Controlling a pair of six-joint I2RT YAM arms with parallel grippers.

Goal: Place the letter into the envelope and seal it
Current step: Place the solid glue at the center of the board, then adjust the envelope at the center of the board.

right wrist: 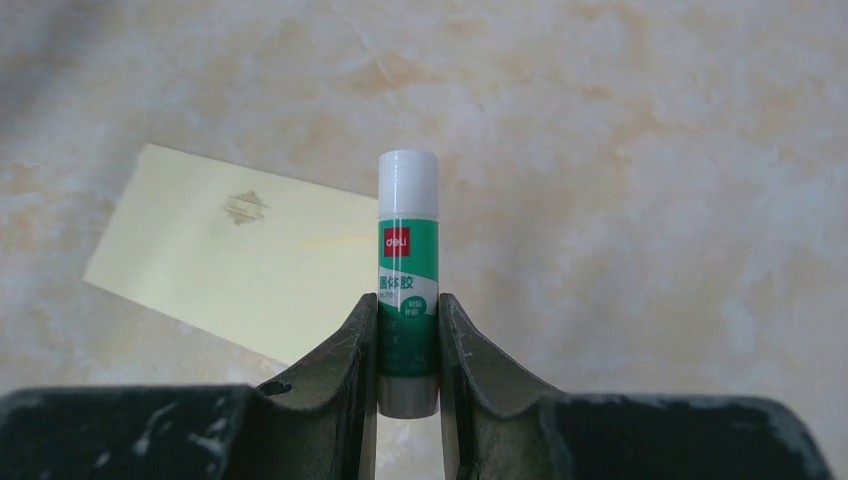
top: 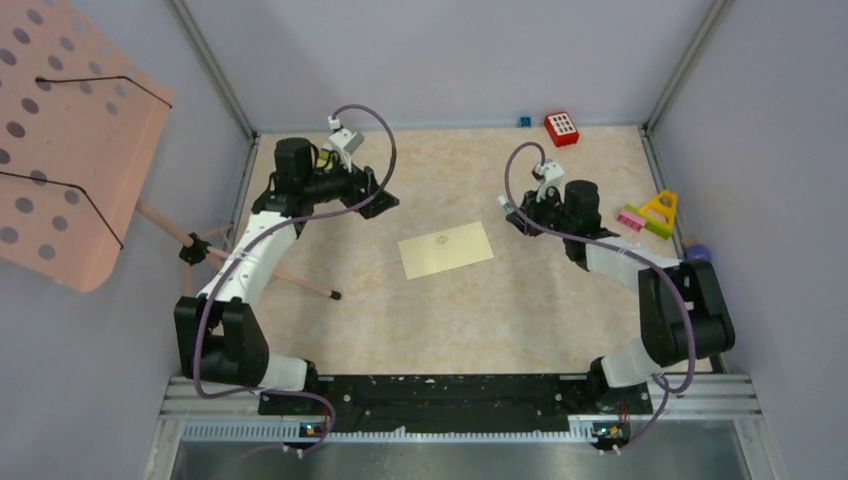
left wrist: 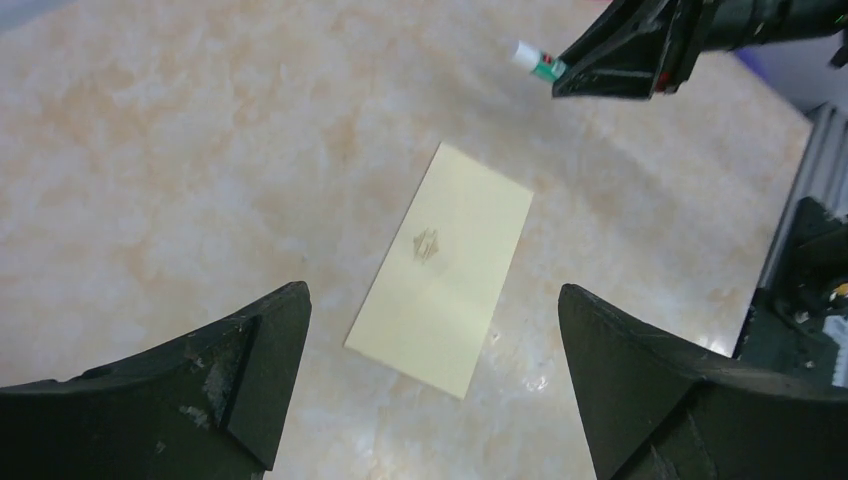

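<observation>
Two arms rise from the near edge of the bench [top: 450, 330] and lean inward, so each can reach the middle. Just beyond that bare near strip, the envelope [top: 446, 250] lies flat and square-cornered at the centre of the bench, touching neither arm. Its face with the small faint mark [right wrist: 243, 207] is turned up. No open flap shows, and no loose letter is in view. My guess is that the letter is already inside, though the pictures cannot confirm it.

A little farther back and to the left, the left gripper [left wrist: 430, 292] hangs above the bench with its jaws spread wide and nothing between them. From its own camera the envelope sits below and ahead, framed between the two fingers. That looks like a stance for pressing or steadying the paper.

Opposite it, on the envelope's right, the right gripper [right wrist: 408, 305] is clamped on the lower green body of a glue stick [right wrist: 408, 230]. The white-capped end points forward and stays free, which suits a sealing job. The cap is on, so no glue can go down yet. The envelope lies ahead of the stick and off to its left, apart from it.

Farthest off, a red block [top: 561, 128] and some coloured toy pieces [top: 650, 213] lie along the back and right edges.
</observation>
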